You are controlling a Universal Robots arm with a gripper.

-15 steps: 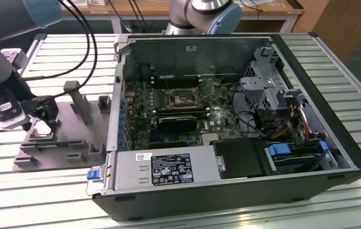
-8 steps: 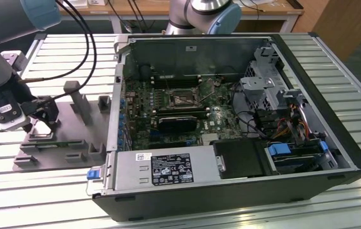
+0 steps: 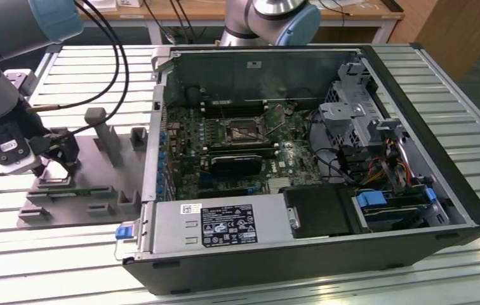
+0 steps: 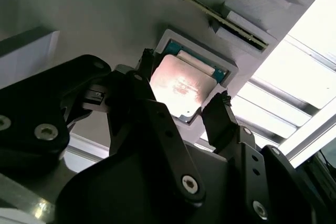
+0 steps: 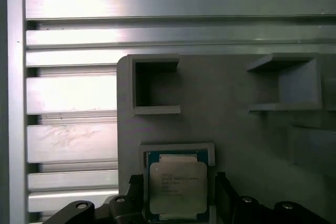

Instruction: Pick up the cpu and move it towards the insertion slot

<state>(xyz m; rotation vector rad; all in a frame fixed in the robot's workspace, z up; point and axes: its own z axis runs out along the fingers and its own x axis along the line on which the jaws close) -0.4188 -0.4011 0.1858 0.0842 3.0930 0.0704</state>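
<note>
Black hand (image 4: pixel 185 81), fingers parted fully, astride the cpu (image 5: pixel 177 187); gripped nothing that could be seen.
Lay flat, silver top upward, in a square nest of the grey fixture (image 5: pixel 226 108) on the slatted bench (image 5: pixel 68 93); flanked closely by one finger on each side, contact not discernible. Sat at the exterior view's left of the open computer case (image 3: pixel 452 165), well apart from the insertion slot (image 3: pixel 242 129), silver-framed with dark centre, on the motherboard inside.
</note>
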